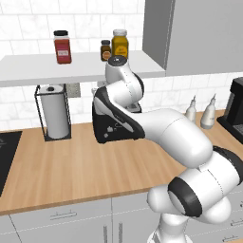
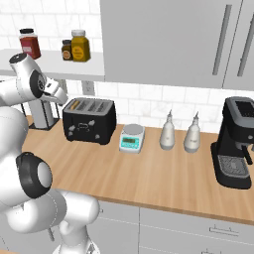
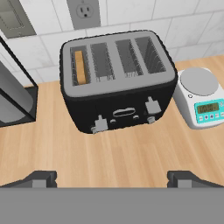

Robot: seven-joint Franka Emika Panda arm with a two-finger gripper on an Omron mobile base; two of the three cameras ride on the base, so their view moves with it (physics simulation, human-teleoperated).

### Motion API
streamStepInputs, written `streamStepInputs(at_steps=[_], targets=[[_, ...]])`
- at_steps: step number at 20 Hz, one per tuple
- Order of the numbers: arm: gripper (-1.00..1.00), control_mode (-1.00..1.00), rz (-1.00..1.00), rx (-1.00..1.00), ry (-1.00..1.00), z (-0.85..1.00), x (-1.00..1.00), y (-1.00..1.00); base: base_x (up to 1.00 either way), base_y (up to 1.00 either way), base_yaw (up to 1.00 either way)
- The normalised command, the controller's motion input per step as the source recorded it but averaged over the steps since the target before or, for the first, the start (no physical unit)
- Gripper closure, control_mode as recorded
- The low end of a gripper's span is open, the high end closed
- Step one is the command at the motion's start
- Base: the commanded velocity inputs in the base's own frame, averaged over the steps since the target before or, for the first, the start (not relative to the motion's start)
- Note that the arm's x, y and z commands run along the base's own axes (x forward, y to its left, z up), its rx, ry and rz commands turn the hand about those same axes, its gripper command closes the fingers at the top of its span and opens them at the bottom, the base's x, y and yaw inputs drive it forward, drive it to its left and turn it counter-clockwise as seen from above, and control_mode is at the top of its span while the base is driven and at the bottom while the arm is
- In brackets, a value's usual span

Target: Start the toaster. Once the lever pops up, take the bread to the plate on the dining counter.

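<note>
**Four slots, one loaded; hand wide, above the toaster front**

You've got the hand [image 3: 112, 179] spread wide and holding nothing. Its two dark fingertips [image 3: 40, 178] sit far apart at the bottom of the hand view, over bare wood desk [image 3: 113, 153] just in front of the toaster.

Next out: the toaster [image 3: 118, 81], black body, silvery slotted top, standing on the desk and turned slightly in the hand view. On its front face you can see two grey levers [image 3: 99, 124], one to the left and one to the right, with small pale marks between them. The left lever sits lower in the picture than the right one.

The bread [image 3: 79, 66] is in the leftmost slot, a golden-brown edge showing down inside it. The other three slots look dark.

Just beside the toaster, on its right in the hand view, is a small white kitchen scale [image 3: 200, 96] with a teal display panel. On the other side stands a paper towel roll [image 1: 54, 111] in a black wire holder.

Behind the toaster: white tiled wall with an outlet [image 3: 83, 11].

Right base view, further along the desk: two pale bottles [image 2: 167, 131] and a black coffee machine [image 2: 237, 144]. Jars [image 2: 79, 45] sit on the shelf above.
</note>
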Motion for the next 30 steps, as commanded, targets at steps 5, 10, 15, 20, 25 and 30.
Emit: streamStepInputs(at_steps=[5, 10, 15, 20, 25, 30], targets=[[-1.0, -1.0, 0.0, 0.0, 0.0, 0.0, 0.0, 0.0, 0.0, 0.0, 0.0], [-1.0, -1.0, 0.0, 0.0, 0.0, 0.0, 0.0, 0.0, 0.0, 0.0, 0.0], [-1.0, -1.0, 0.0, 0.0, 0.0, 0.0, 0.0, 0.0, 0.0, 0.0, 0.0], [-1.0, -1.0, 0.0, 0.0, 0.0, 0.0, 0.0, 0.0, 0.0, 0.0, 0.0], [-1.0, -1.0, 0.0, 0.0, 0.0, 0.0, 0.0, 0.0, 0.0, 0.0, 0.0], [-1.0, -1.0, 0.0, 0.0, 0.0, 0.0, 0.0, 0.0, 0.0, 0.0, 0.0]])
